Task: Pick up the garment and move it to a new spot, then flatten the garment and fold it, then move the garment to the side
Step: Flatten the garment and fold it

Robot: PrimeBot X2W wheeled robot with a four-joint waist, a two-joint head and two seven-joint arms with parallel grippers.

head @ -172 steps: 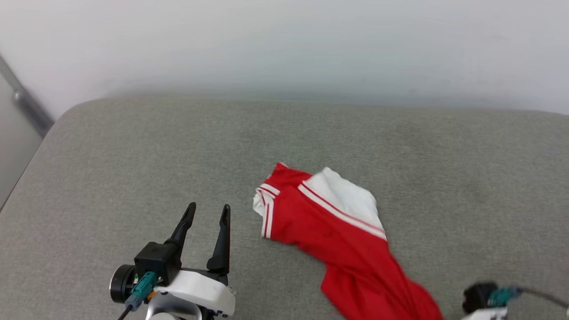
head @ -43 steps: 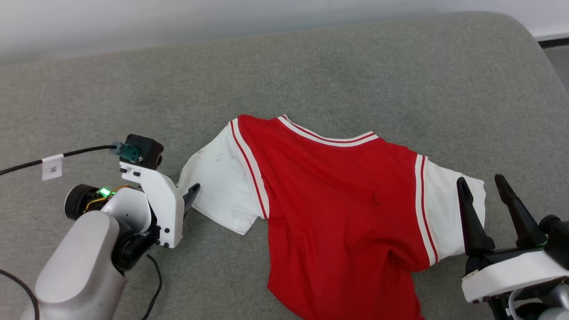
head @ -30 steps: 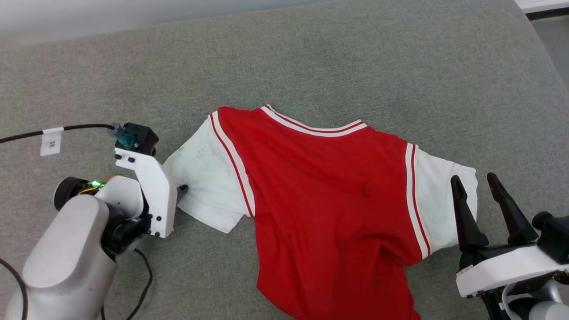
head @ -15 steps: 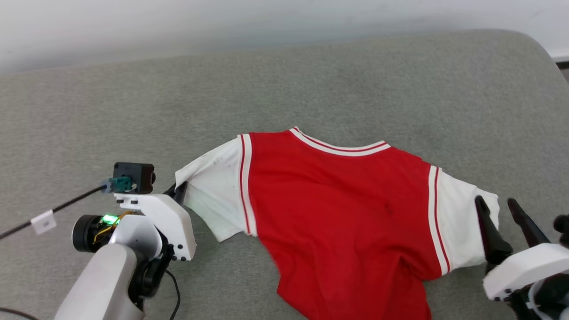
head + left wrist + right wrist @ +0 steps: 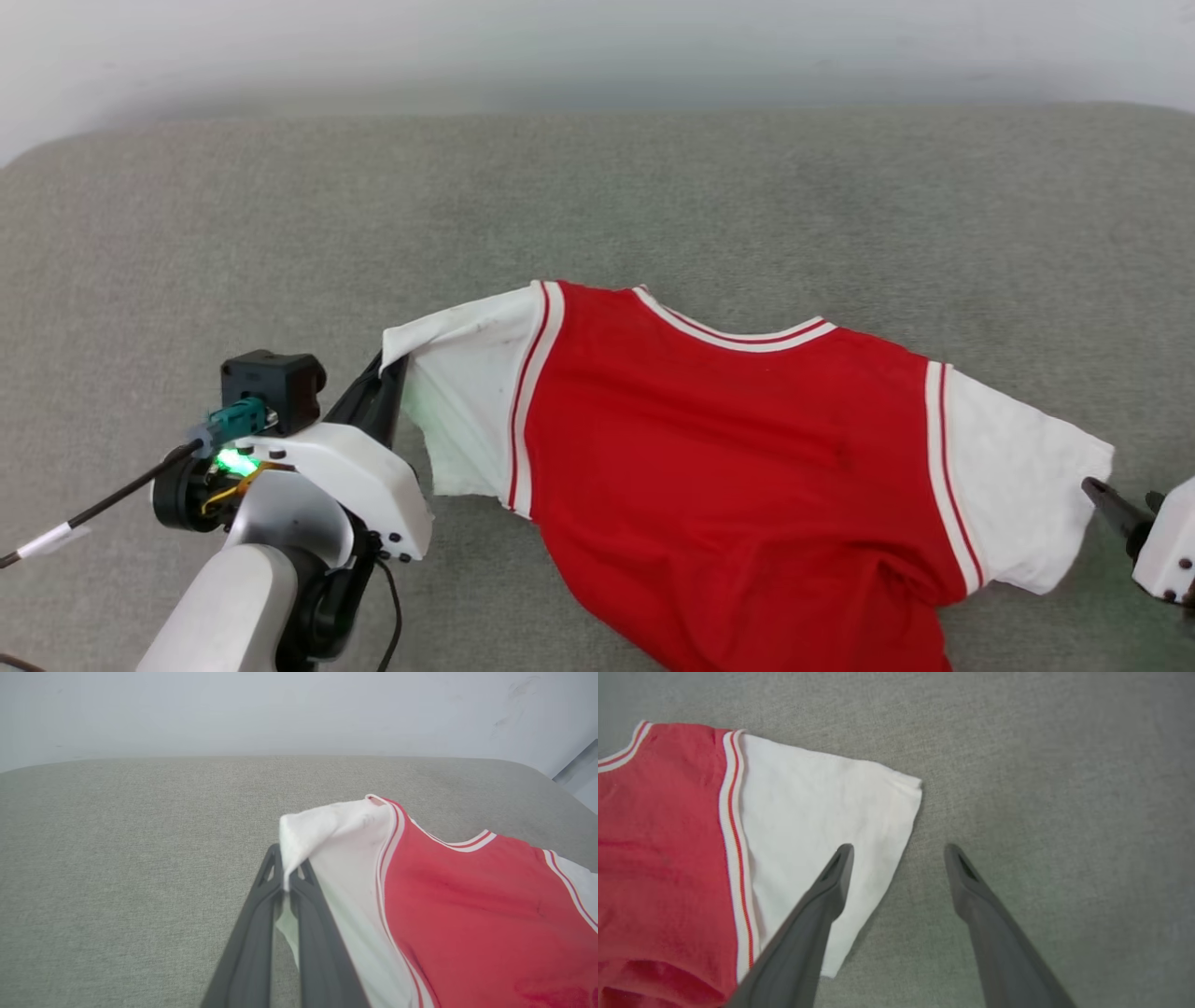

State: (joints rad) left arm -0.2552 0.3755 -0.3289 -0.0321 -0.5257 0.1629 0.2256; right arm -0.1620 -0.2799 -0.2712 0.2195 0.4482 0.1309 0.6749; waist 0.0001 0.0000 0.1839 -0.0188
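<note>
The garment (image 5: 728,448), a red shirt with white sleeves and striped trim, lies spread on the grey cushion (image 5: 597,205). My left gripper (image 5: 390,366) is shut on the edge of its left white sleeve (image 5: 467,392) and holds that edge lifted; in the left wrist view the sleeve cloth (image 5: 327,830) drapes over the shut gripper (image 5: 286,868). At the right, my right gripper (image 5: 899,851) stands open above the edge of the right white sleeve (image 5: 817,807), one finger over the cloth and one over bare cushion. In the head view one right fingertip (image 5: 1106,499) shows beside that sleeve (image 5: 1018,467).
The grey cushion (image 5: 1041,765) stretches far and wide around the garment. A pale wall (image 5: 597,47) stands behind it. A black cable with a white tag (image 5: 56,539) trails from my left wrist at the lower left.
My left gripper shut on the left sleeve and lifted its edge. The head camera shifted, so the whole scene moved in view. The right gripper slid to the frame's right edge, still open.
</note>
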